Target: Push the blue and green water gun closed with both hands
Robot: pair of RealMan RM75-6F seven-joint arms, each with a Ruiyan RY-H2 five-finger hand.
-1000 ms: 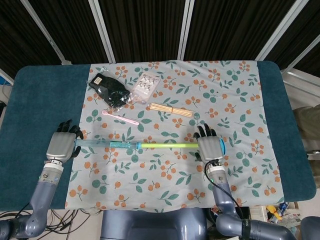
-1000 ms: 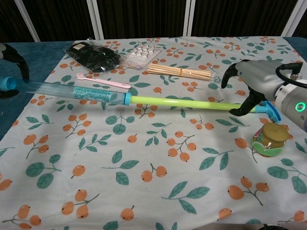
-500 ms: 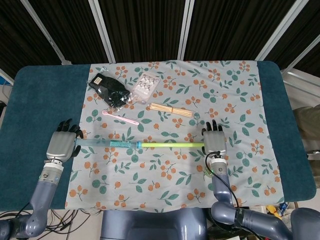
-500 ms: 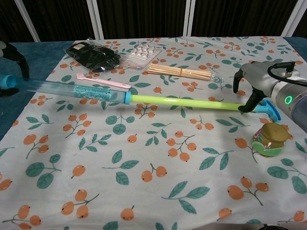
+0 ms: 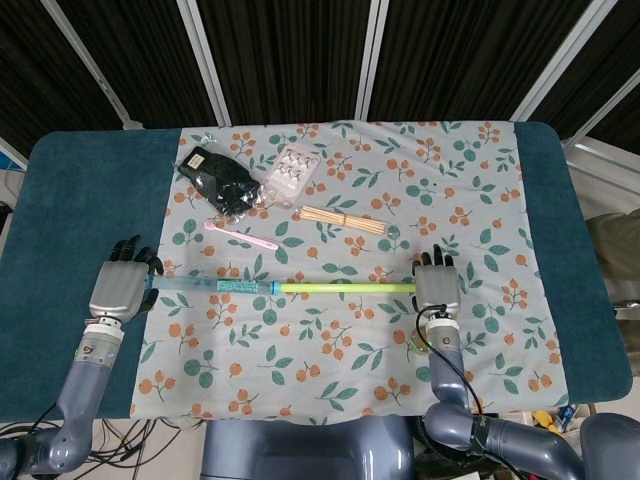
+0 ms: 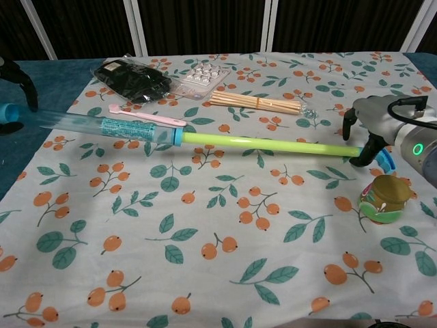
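Floral cloth on counter [image 5: 70,200]; water gun [image 6: 205,138] extended; left hand [image 5: 120,288], right hand [image 6: 372,126] cup its ends, grip unclear.

We see water gun [image 6: 171,137]: clear pale-blue barrel, teal printed label, blue collar, lime-green plunger rod, blue end handle.

We see tablecloth [image 5: 470,200]: pale grey-white, orange berries, dark green leaves. Table [image 5: 80,200] beneath: deep teal-blue along both side edges.

Near far edge we note glossy black bag [image 6: 133,78], clear blister pack [image 6: 199,76] with white pieces, tan wooden sticks [image 6: 256,102], pink spoon [image 6: 147,116].

By right edge: small jar [image 6: 384,198], gold-brown lid, green and orange body.

Left hand [image 5: 122,285], right hand [image 5: 437,288]: grey backs, black fingers.
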